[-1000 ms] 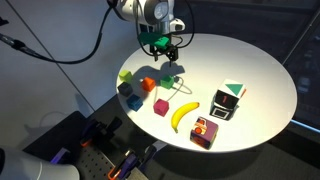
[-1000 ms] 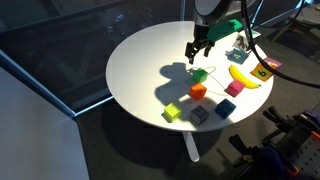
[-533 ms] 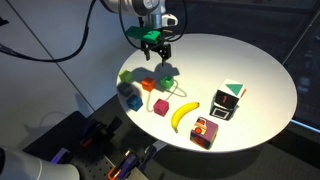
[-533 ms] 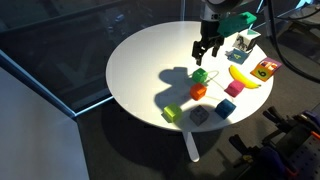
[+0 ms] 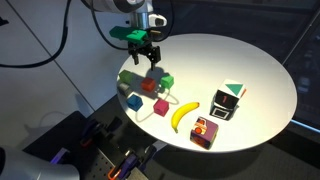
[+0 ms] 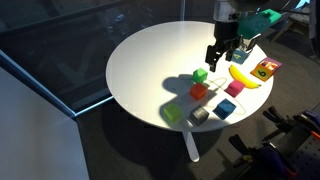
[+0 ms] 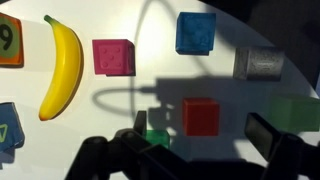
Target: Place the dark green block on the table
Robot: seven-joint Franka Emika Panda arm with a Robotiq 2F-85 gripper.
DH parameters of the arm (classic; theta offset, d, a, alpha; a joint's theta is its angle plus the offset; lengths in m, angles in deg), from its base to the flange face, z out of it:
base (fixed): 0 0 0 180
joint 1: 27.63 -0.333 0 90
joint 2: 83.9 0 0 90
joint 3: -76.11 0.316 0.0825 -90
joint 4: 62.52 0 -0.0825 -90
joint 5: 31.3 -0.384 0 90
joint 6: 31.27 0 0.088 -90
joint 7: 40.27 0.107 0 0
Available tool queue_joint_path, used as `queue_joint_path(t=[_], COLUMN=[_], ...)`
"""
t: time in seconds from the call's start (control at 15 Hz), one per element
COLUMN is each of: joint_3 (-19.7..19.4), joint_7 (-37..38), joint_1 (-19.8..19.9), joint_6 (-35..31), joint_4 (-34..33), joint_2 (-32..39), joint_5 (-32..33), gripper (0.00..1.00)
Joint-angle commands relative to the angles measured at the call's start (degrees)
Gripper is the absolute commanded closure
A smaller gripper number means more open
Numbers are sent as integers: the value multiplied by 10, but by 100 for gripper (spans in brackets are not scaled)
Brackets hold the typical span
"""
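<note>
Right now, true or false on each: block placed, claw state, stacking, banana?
1. The dark green block sits on the table, clear of the claw. True.
2. The claw is shut on the red cube. False: it is open, holds nothing and hangs above the table.
3. The dark green block is stacked on the red cube. False: it stands beside it on the tabletop.
4. The banana lies flat next to the pink cube. True.
</note>
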Motion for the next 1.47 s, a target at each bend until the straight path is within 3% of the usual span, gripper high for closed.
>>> queue_joint_path(t=[0.0, 0.67, 1.4], joint_3=[3, 5, 3], joint_7=[18, 49, 87], joint_1=[-3, 6, 14], joint_6=[13, 24, 98], joint_4=[64, 149, 107], joint_2=[-78, -221, -246], joint_5=[16, 5, -20], gripper=[0, 0, 0])
